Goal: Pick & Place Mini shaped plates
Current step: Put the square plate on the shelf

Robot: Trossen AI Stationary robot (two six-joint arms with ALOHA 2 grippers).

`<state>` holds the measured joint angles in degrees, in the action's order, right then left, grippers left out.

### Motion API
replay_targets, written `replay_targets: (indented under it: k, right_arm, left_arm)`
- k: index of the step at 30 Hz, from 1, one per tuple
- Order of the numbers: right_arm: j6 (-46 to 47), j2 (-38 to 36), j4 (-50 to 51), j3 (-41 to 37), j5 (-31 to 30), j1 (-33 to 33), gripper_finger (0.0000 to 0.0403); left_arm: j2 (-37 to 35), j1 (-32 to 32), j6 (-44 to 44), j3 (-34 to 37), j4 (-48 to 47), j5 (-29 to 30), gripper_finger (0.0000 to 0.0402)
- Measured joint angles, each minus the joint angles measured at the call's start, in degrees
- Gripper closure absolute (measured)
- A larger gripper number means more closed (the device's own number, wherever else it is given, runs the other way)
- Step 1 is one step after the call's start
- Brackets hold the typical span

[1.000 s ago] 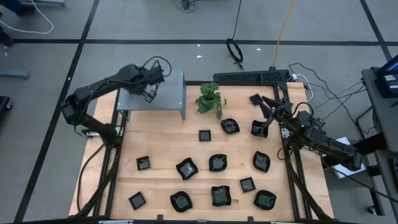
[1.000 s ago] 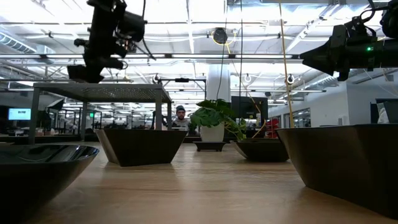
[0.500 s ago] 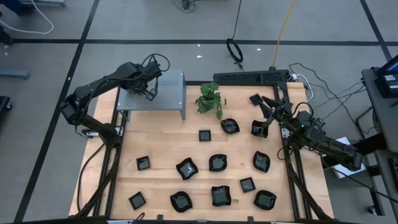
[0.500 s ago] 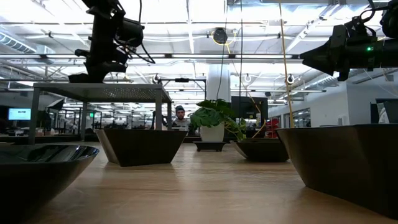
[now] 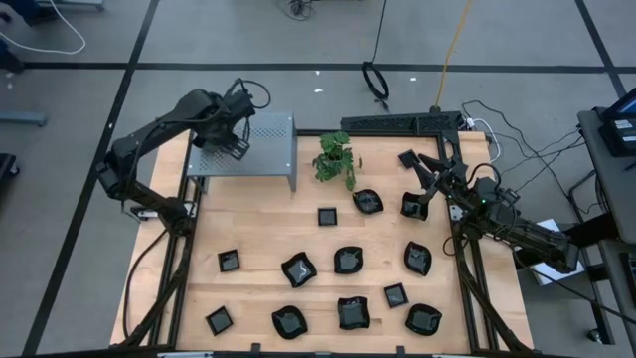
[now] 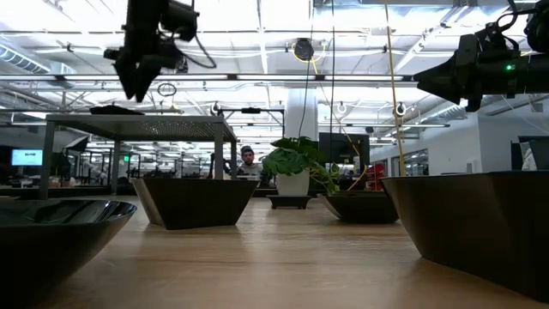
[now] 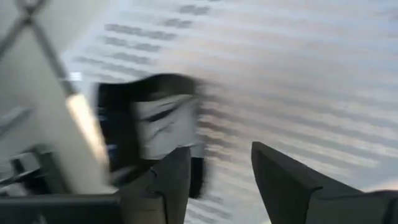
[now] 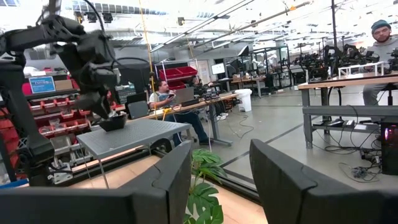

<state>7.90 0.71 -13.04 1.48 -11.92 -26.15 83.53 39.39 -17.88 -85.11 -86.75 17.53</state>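
Observation:
A small black plate lies flat on top of the grey perforated box; it also shows as a dark plate on the box top in the low view. My left gripper hangs just above it, pointing down, open, with nothing between its fingers. Several more black plates lie on the wooden table, among them a square one and a wavy one. My right gripper waits open at the table's far right.
A small green plant stands beside the box at the table's far middle. A plate lies close under the right arm. Cables and a black bar run along the far edge. People sit at desks in the room beyond.
My left gripper has let go of the plate on the box top and risen clear of it, tipping somewhat. The plate stays flat on the box.

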Motion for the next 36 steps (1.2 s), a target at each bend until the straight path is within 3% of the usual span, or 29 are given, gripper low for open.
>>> replay_targets:
  k: [4,8,14,24,29,36]
  right_arm:
    - [0.0,0.0,0.0,0.0,0.0,0.0,0.0250]
    - [0.0,0.0,0.0,0.0,0.0,0.0,0.0250]
    - [0.0,0.0,0.0,0.0,0.0,0.0,0.0250]
    - [0.0,0.0,0.0,0.0,0.0,0.0,0.0250]
    - [0.0,0.0,0.0,0.0,0.0,0.0,0.0250]
    - [0.0,0.0,0.0,0.0,0.0,0.0,0.0250]
  left_arm:
    - [0.0,-4.3,-3.1,-1.8,1.4,-9.8,0.0224]
    - [0.0,-12.7,-5.7,-0.8,4.2,-16.2,0.0236]
    - [0.0,-30.4,-19.1,4.4,7.6,-16.8,0.0255]
    - [0.0,-56.9,-51.4,19.7,15.2,-17.3,0.0261]
    - [0.0,-66.8,-53.2,26.5,24.9,-17.5,0.0247]
    - [0.0,-75.6,-52.5,35.2,38.4,-17.5,0.0215]
